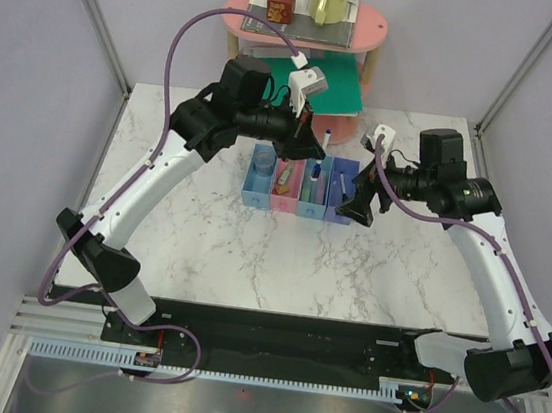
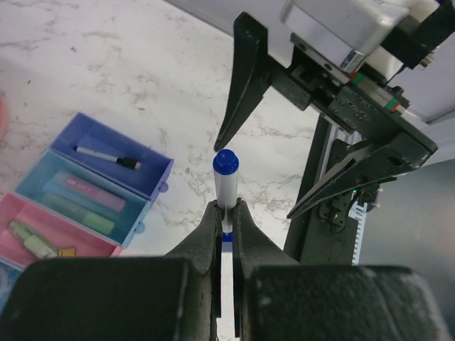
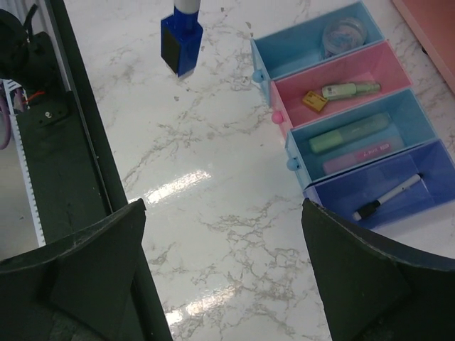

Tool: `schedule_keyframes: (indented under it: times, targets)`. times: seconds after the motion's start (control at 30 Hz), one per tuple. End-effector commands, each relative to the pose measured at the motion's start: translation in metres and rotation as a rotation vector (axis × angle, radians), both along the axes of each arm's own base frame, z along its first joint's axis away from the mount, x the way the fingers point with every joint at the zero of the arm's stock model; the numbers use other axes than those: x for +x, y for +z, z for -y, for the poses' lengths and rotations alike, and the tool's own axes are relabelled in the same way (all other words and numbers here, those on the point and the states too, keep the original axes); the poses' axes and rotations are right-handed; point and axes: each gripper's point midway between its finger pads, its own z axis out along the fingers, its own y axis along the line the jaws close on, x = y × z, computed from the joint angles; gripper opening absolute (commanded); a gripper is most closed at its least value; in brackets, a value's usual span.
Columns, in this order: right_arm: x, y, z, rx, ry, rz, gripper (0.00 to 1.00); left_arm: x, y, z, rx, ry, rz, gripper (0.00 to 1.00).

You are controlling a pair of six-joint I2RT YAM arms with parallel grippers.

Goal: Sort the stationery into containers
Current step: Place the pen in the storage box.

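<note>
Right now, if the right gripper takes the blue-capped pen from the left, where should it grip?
Probably the white barrel of the pen just under its blue cap: it sticks out past the shut jaws of the left gripper, so that short stretch is free. Bring the open right gripper in from the side, across the barrel.

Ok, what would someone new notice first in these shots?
The left end effector is clamped on a thin white pen with blue tip, held above the marble table. At mid-table sits a joined row of four coloured trays, partly filled. The right end effector hangs wide open beside the row's violet-blue end.
</note>
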Motion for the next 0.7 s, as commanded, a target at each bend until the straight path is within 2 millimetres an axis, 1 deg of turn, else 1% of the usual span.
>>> schedule_keyframes:
  times: [0.0,0.07,0.2,0.27,0.37,0.67]
  targets:
    - [0.001,0.04,-0.017,0.108,0.076,0.062,0.98,-0.006,0.02,0.019,-0.104,-0.089,-0.052,0.02]
    - [0.003,0.049,-0.022,0.138,0.087,0.06,0.98,-0.009,0.021,0.023,-0.123,-0.101,-0.089,0.02]
    - [0.003,0.067,-0.028,0.173,0.114,0.08,0.98,-0.007,0.019,0.027,-0.13,-0.115,-0.091,0.02]
    - [0.003,0.071,-0.03,0.178,0.125,0.089,0.98,-0.007,0.018,0.028,-0.131,-0.123,-0.093,0.02]
    - [0.005,0.071,-0.034,0.181,0.135,0.088,0.98,-0.008,0.021,0.03,-0.141,-0.137,-0.096,0.02]
    - [0.014,0.062,-0.043,0.18,0.146,0.067,0.97,-0.009,0.03,0.034,-0.169,-0.154,-0.092,0.02]
